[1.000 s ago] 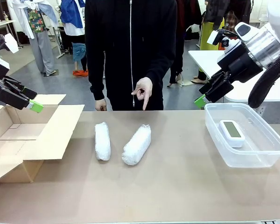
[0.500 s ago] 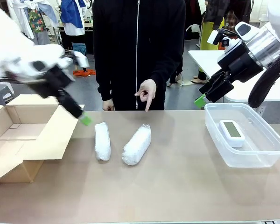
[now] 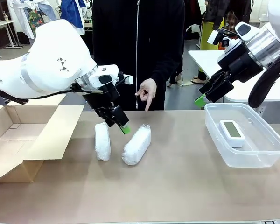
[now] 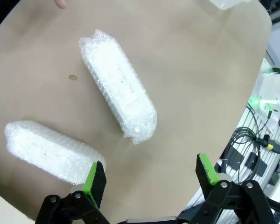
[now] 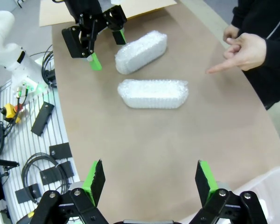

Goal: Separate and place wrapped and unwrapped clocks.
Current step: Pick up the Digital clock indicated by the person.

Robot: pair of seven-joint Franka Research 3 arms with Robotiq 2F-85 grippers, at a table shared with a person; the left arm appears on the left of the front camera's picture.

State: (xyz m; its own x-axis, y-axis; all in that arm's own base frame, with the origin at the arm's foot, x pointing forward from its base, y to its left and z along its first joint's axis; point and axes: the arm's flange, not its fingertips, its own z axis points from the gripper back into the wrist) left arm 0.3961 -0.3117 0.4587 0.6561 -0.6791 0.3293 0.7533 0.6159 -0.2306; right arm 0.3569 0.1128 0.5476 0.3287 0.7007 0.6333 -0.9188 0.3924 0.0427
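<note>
Now both sets of jaws stand released

Front view. The left gripper (image 3: 119, 124) hangs over the table (image 3: 177, 191) with nothing between its fingers. It is well above the far ends of two bubble-wrap parcels, the left wrapped bundle (image 3: 102, 141) and the right wrapped bundle (image 3: 136, 144). These lie side by side mid-table, apart, the right one slanted. Neither pad touches the wrap. The right gripper (image 3: 203, 96) is raised off the far corner of the clear plastic tub (image 3: 246, 161), its jaws spread and empty. One digital clock (image 3: 232, 130) lies face up inside that tub. One cardboard box (image 3: 14, 140) sits open at the left edge, cut off by the frame, with a flap reaching towards the left wrapped bundle. The person's hand (image 3: 145, 91) points down beyond the far edge. Bare tabletop runs broad in front of the bundles and between them and the tub.

Left wrist view. Both bundles lie below the spread fingers, and the nearer one's end is hidden behind one pad. The table's rounded edge curves just past the other pad, with cables (image 4: 240, 136) on a slatted base beyond. What the wrap contains is hard to make out.

Right wrist view. The wide jaws hold nothing, and open tabletop lies below them. Both bundles lie at an angle to each other ahead, with the left gripper by the end of the farther one. A corner of the tub is cut off at bottom right.
</note>
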